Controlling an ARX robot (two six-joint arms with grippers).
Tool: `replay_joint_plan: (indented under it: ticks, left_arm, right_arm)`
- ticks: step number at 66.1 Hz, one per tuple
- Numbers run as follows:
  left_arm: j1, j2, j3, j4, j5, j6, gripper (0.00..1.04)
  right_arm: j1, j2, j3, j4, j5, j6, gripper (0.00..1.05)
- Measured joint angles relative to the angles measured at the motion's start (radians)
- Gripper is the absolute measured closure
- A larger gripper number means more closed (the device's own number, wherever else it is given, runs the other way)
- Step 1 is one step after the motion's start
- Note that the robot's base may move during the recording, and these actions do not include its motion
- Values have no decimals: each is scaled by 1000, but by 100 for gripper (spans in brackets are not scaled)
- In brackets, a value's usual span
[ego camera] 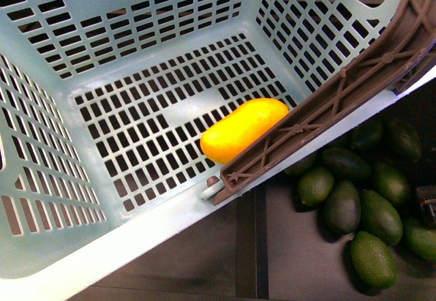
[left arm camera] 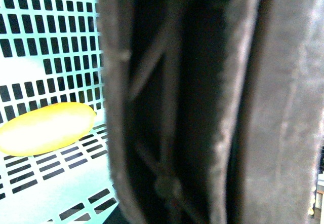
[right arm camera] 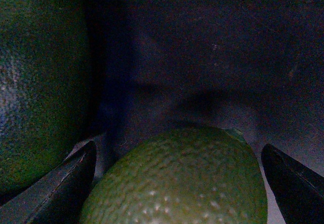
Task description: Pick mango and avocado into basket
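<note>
The yellow mango [ego camera: 244, 129] lies on the slotted floor of the teal basket [ego camera: 136, 15], close to its brown handle [ego camera: 327, 103]. In the left wrist view the blurred handle [left arm camera: 202, 102] fills most of the picture, with the mango [left arm camera: 45, 128] and the basket floor [left arm camera: 50, 41] beside it; the left gripper's fingers cannot be made out. In the right wrist view my right gripper [right arm camera: 178, 150] is open. Its dark fingers [right arm camera: 61, 188] stand on either side of a pebbled green avocado [right arm camera: 177, 178], apart from its skin.
Several more avocados [ego camera: 371, 257] lie in a heap on a dark surface right of the basket. Another avocado [right arm camera: 35, 82] sits close beside the one between the right fingers. A dark floor [right arm camera: 202, 57] lies behind them.
</note>
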Motion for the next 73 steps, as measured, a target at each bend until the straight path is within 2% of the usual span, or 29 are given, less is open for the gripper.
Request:
replay_joint_plan:
  ticks: [25, 37, 42, 61, 73]
  left_arm:
    - [0, 0, 0, 0, 0, 0, 92]
    - [0, 0, 0, 0, 0, 0, 92]
    - [0, 0, 0, 0, 0, 0, 92]
    - [0, 0, 0, 0, 0, 0, 92]
    - [0, 0, 0, 0, 0, 0, 92]
  right_arm:
    - [2, 5, -11, -24, 5, 10, 9]
    - [2, 6, -15, -17, 27, 10, 28]
    - [2, 6, -17, -15, 27, 10, 33]
    - [-6, -3, -29, -6, 19, 11, 33]
    - [-32, -70, -113, 40, -13, 22, 33]
